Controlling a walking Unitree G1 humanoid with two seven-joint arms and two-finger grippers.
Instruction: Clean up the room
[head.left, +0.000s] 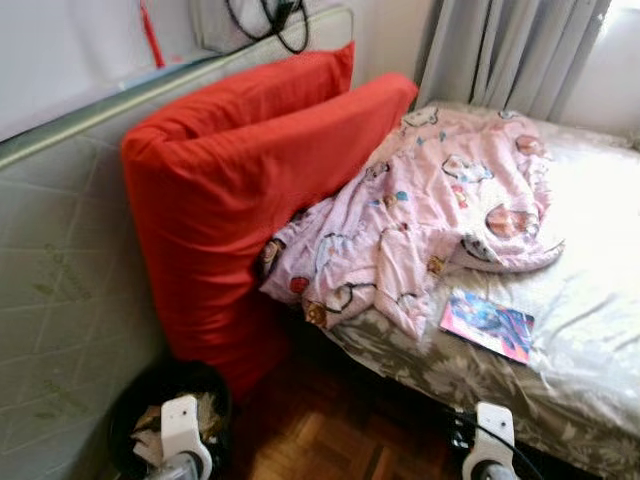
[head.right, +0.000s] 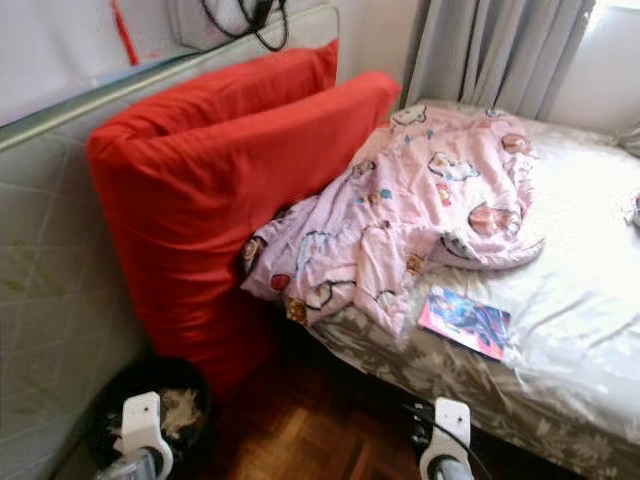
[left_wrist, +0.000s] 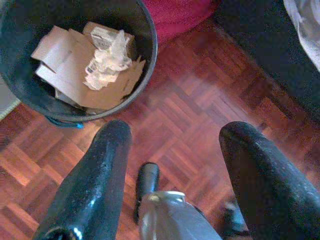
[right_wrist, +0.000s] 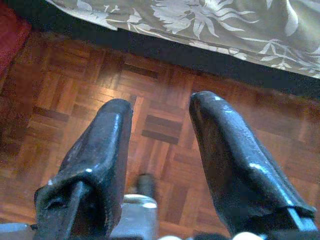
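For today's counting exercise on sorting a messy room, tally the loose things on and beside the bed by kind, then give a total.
Red folded mattress: 1
Pink blanket: 1
Book on the bed: 1
Black bin with cardboard scraps: 1
Total: 4

Bed items waiting for tidying.
I'm seeing a crumpled pink cartoon-print blanket (head.left: 430, 215) lying bunched against the red folded mattress, and a colourful booklet (head.left: 487, 326) lying flat just beside it.
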